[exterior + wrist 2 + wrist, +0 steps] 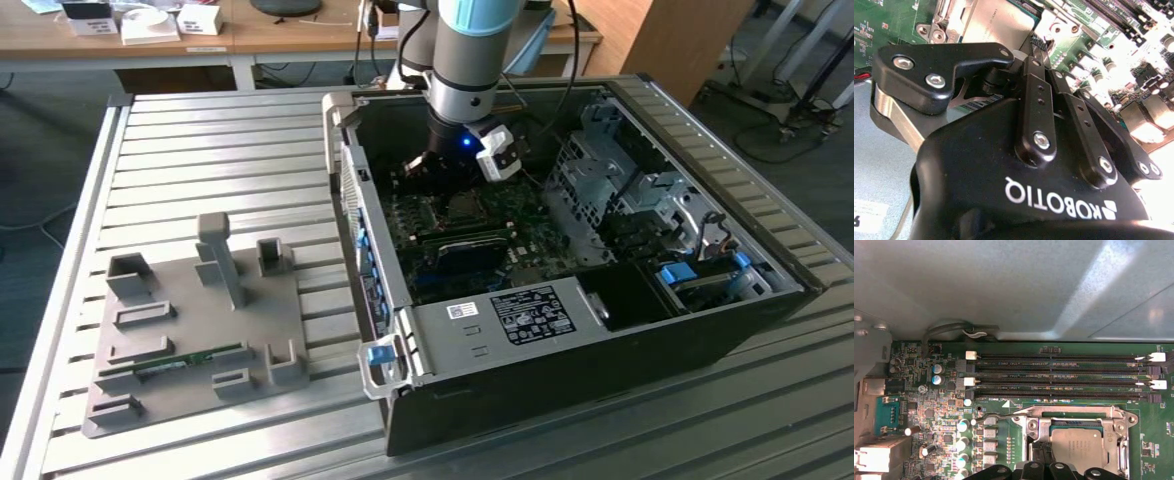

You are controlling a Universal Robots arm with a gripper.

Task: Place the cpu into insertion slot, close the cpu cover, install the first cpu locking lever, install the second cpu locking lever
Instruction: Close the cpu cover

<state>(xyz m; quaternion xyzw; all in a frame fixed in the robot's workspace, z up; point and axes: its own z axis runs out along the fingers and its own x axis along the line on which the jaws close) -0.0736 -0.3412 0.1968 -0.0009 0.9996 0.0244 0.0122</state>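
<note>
In the exterior view my gripper (430,180) hangs inside the open computer case, just above the green motherboard (501,235). The cpu (1080,446), a square chip with a dull silver top, lies in the insertion slot (1030,432). The silvery cpu cover (1074,412) lies flat around it as a frame. A thin wire locking lever (995,416) runs off the socket's corner. In the second wrist view my gripper (1038,44) has its black fingers (1035,95) pressed together, tips at the edge of the cpu (999,25). I cannot see anything between them.
Long black memory slots (1059,371) run beside the socket. The case walls (350,190) enclose the board, with drive cages (627,185) and a white-labelled grey box (527,315) nearby. A grey fixture plate (187,320) sits on the slatted table at the exterior view's left.
</note>
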